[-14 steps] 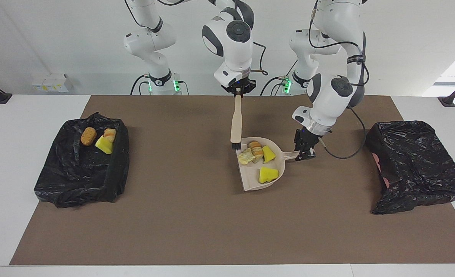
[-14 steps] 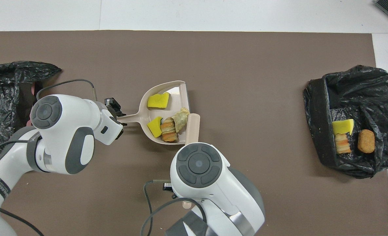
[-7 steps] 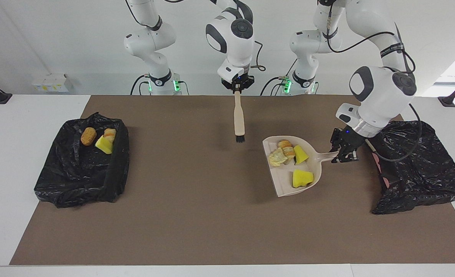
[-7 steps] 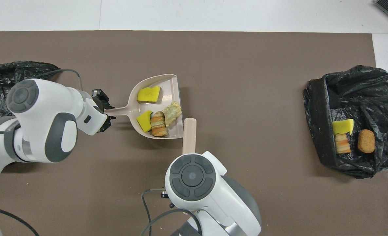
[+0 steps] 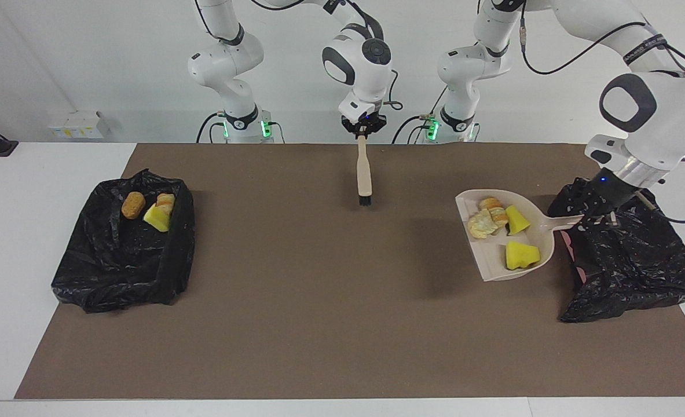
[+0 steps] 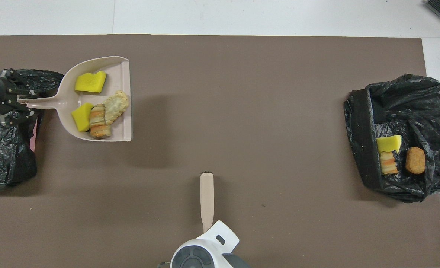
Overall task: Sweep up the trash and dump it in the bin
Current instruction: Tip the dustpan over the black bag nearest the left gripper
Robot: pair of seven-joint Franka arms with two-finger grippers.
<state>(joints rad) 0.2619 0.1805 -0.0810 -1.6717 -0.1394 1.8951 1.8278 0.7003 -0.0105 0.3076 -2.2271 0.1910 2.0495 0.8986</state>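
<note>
Brown mat swept bare: my left gripper [image 5: 594, 219] clamps the beige plastic dustpan [image 5: 522, 260], holding four trash lumps [image 5: 495, 218] up beside its black-bagged bin [image 5: 632, 266], undumped; my right gripper [image 5: 363, 132] grips the beige long-handled brush [image 5: 364, 174].

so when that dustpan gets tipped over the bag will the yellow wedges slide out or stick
Probably slide. The dustpan, held by its handle in the left pincer, looks smooth and hard. The yellow wedges look like light sponge, so they may tumble and bounce instead of dropping straight. Flat faces should keep them from rolling far.

White table [image 5: 29, 243], brown mat [image 5: 296, 324] on it; two black bag-lined bins [image 5: 123, 255] [image 5: 632, 260] on mat, one at each end.
</note>
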